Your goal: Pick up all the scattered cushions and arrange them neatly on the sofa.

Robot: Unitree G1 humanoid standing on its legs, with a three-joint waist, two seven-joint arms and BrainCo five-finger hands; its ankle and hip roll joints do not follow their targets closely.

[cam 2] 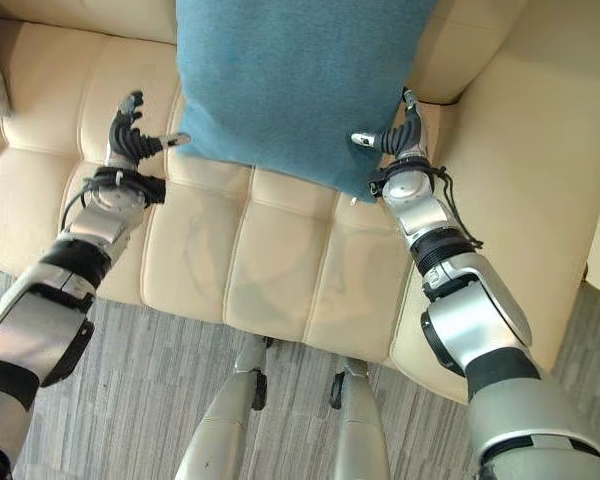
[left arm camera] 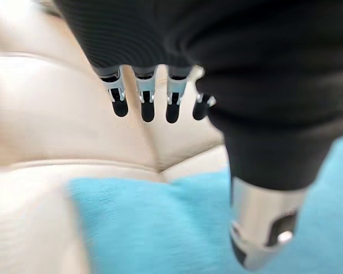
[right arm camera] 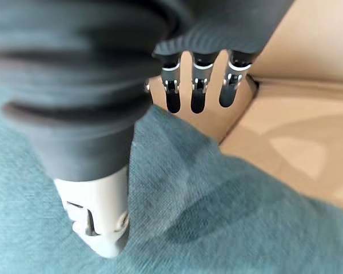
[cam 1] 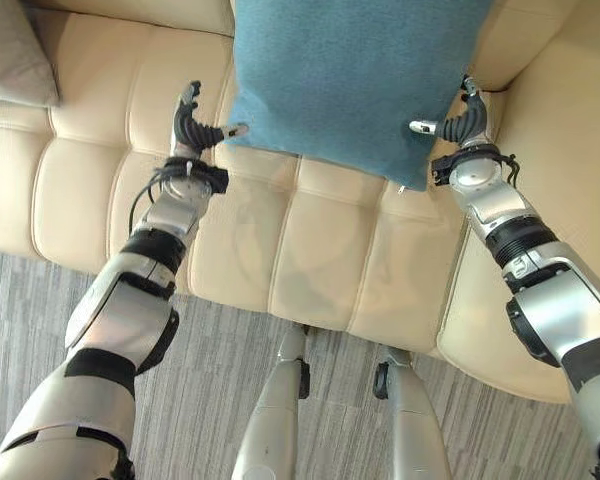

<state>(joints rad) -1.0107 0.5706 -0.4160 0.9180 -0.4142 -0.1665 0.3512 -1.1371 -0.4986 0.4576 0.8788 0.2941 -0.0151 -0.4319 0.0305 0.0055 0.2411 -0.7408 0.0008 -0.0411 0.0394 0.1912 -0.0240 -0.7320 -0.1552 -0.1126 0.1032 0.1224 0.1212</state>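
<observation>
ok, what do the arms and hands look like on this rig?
Silver-grey arm shells with black bands at the joints. Left hand and right hand each wear a dark ribbed cover over palm and thumb base; fingers are silver with dark tips. Black cables loop at both wrists.

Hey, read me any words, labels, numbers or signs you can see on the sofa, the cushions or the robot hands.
None: no readable text shows in any view.
Blue cushion: plain fabric, no tag or print visible.
Grey cushion: plain, no print visible.
Cream sofa: bare stitched panels, no label.
Left robot hand and right robot hand: no markings visible.
</observation>
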